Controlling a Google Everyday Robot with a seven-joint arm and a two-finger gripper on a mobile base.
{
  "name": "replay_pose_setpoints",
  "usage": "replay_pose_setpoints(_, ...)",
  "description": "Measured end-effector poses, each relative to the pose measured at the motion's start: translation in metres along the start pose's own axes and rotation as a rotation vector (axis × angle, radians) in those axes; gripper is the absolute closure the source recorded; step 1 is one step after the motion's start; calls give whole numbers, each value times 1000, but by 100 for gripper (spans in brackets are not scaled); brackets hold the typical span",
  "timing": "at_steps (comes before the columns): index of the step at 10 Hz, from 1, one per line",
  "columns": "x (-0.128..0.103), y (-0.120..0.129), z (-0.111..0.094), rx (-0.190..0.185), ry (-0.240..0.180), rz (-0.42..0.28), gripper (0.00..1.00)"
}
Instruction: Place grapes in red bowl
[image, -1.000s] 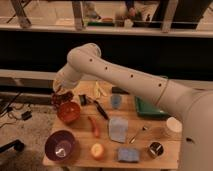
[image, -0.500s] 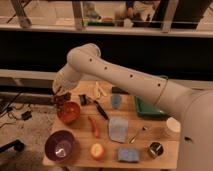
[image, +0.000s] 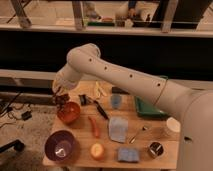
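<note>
Fingers (image: 58, 94) of the gripper (image: 60, 96), at middle left of the frame, appear clenched on the grapes (image: 62, 100), a small dark reddish cluster hanging just above the upper left rim of the red bowl (image: 75, 116).

Nearest the viewer, along the bottom edge of the desk (image: 80, 131), sit a larger purple bowl (image: 50, 143) at lower left, a round orange fruit (image: 97, 150) beside it, a folded blue cloth (image: 128, 154), and a small metal cup (image: 156, 149) at lower right. Farther in, the red bowl sits left of centre with nothing visible inside it, and a pale blue cloth (image: 118, 129) lies mid-desk. A green tray (image: 150, 108) lies farther back at right. The white arm (image: 115, 75) sweeps from the right edge across to the gripper.

The grapes look light, soft and bumpy, easy to bruise, and single berries could drop off. A gentle hold across the thick middle of the cluster seems safest. They probably need to come slightly toward the bowl's centre before being let go.
</note>
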Motion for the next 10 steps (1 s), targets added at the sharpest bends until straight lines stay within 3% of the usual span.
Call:
replay_pose_setpoints(3, 0, 0, 0, 0, 0, 0, 30)
replay_pose_setpoints(4, 0, 0, 0, 0, 0, 0, 25)
replay_pose_setpoints(10, 0, 0, 0, 0, -1, 0, 24)
